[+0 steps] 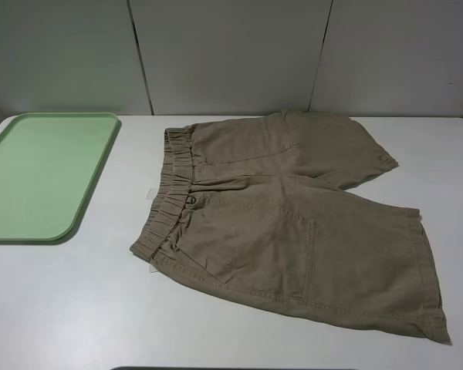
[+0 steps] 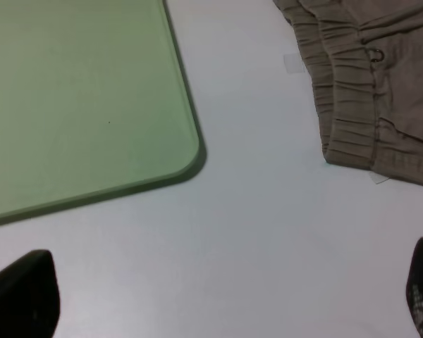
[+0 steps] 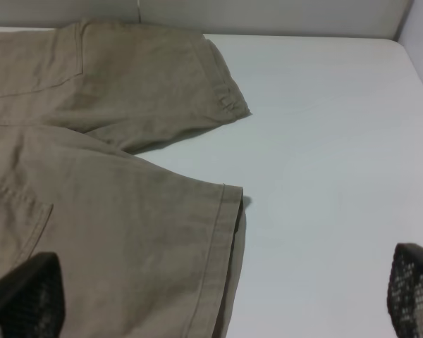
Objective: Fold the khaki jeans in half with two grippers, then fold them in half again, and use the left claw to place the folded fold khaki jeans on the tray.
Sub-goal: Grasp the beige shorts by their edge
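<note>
Black fingertips frame both wrist views, spread wide with nothing between them. The left claw hangs over bare table between the tray corner and the gathered waistband. The right gripper hovers by the leg hems, one finger over cloth, one over table. Flat and unfolded, the khaki jeans lie beside the tray, waistband towards it, legs splayed apart. Trouble I'd watch for: a pinch catching only the top layer, so the fold drags crooked; the elastic bunching and slipping free; cloth sliding on that smooth top. Neither arm shows from the high camera, so reach is hard to judge.
</note>
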Available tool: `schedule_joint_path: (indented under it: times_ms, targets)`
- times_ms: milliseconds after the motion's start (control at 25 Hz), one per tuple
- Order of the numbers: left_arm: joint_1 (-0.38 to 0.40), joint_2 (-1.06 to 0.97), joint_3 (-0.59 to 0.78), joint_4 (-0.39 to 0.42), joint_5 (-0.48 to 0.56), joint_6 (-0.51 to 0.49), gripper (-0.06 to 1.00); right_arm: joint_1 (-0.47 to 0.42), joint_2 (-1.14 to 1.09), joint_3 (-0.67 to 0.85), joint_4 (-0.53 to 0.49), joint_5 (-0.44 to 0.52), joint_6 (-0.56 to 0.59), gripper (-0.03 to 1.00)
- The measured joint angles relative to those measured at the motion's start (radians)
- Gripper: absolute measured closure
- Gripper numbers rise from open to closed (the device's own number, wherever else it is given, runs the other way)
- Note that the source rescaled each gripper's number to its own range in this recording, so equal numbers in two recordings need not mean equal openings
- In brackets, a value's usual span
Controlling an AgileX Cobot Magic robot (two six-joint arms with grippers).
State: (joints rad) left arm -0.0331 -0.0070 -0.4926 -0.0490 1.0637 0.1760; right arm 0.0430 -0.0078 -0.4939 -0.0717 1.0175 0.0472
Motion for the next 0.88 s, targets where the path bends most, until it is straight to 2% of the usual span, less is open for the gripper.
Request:
schedule_joint_path:
  times_ms: [480, 680, 880]
  targets:
    - [0.0, 0.0, 0.0, 0.0, 0.0, 0.0, -0.03, 0.0, 0.0, 0.0, 0.0, 0.0, 0.0, -0.03]
    - [0.0, 0.029, -0.022, 0.0, 0.004, 0.0, 0.07, 0.0, 0.011, 0.0, 0.0, 0.0, 0.0, -0.03]
    - [0.0, 0.239, -0.155, 0.0, 0.011, 0.046, 0.14, 0.0, 0.122, 0.0, 0.007, 0.0, -0.002, -0.03]
